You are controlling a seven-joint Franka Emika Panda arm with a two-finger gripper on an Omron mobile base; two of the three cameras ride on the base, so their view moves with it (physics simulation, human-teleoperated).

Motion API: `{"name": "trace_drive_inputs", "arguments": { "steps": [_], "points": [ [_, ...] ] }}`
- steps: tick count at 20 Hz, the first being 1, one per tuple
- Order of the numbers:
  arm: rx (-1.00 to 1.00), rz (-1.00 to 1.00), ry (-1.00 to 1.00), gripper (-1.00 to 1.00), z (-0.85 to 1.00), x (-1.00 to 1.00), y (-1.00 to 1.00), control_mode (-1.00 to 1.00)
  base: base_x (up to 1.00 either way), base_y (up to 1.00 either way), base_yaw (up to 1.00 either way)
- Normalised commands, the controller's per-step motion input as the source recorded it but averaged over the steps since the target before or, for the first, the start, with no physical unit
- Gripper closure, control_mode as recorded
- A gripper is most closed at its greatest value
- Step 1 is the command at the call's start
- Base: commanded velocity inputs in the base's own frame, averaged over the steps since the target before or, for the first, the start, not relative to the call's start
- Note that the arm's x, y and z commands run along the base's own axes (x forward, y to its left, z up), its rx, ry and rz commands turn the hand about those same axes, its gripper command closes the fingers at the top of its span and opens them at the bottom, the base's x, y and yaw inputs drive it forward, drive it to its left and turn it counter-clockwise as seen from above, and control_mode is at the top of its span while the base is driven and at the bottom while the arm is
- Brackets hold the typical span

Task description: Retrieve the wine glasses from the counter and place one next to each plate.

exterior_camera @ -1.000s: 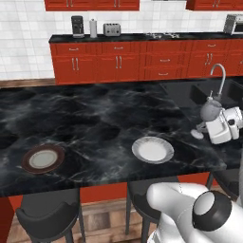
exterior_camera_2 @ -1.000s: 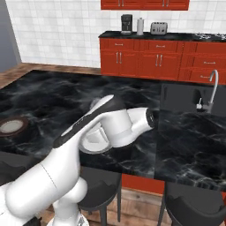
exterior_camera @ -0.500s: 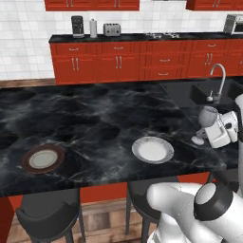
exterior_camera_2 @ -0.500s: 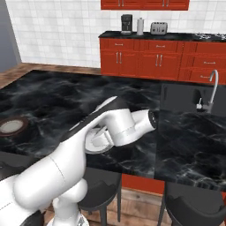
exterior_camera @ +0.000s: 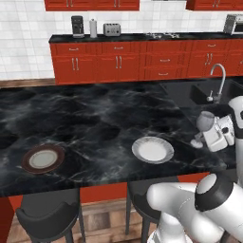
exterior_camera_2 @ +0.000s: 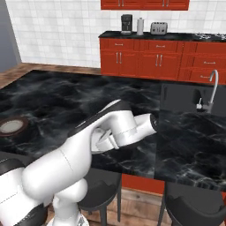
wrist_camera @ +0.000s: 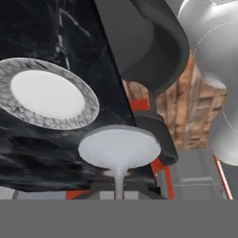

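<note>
Carrying wine glass [exterior_camera: 200, 129] toward grey-rimmed plate [exterior_camera: 152, 149] on island top [exterior_camera: 95, 118]. Gripper [exterior_camera: 216, 135] clamped on the stem, jaws narrow.

Next: lower straight, keep stem vertical, set foot flat on bare marble just beside plate rim, not on it; release only once foot looks seated. Risk: foot clipping rim, glass tipping.

Hand view: glass foot [wrist_camera: 119, 148] dead centre above fingertips, plate at 10 o'clock from it, near, apart. Brown-rimmed plate [exterior_camera: 42, 158] at 9 o'clock, well apart.
</note>
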Motion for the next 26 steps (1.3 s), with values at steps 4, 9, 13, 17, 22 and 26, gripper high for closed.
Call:
{"name": "trace_drive_inputs", "arguments": {
  "steps": [4, 9, 13, 17, 22, 26],
  "points": [
    [-0.03, -0.02, 0.0, 1.0, -0.32, 0.44, 0.0, -1.0, 0.0, 0.0, 0.0],
    [0.0, -0.01, 0.01, 1.0, -0.3, 0.4, -0.05, -1.0, 0.0, 0.0, 0.0],
    [0.0, 0.0, 0.0, 1.0, -0.29, 0.29, -0.21, -1.0, 0.0, 0.0, 0.0],
    [0.0, 0.0, 0.0, 1.0, -0.29, 0.26, -0.21, -1.0, 0.0, 0.0, 0.0],
    [0.0, 0.0, 0.0, 1.0, -0.31, 0.3, -0.07, -1.0, 0.0, 0.0, 0.0],
    [0.0, 0.0, 0.0, 1.0, -0.27, 0.31, -0.15, -1.0, 0.0, 0.0, 0.0]
  ]
}}
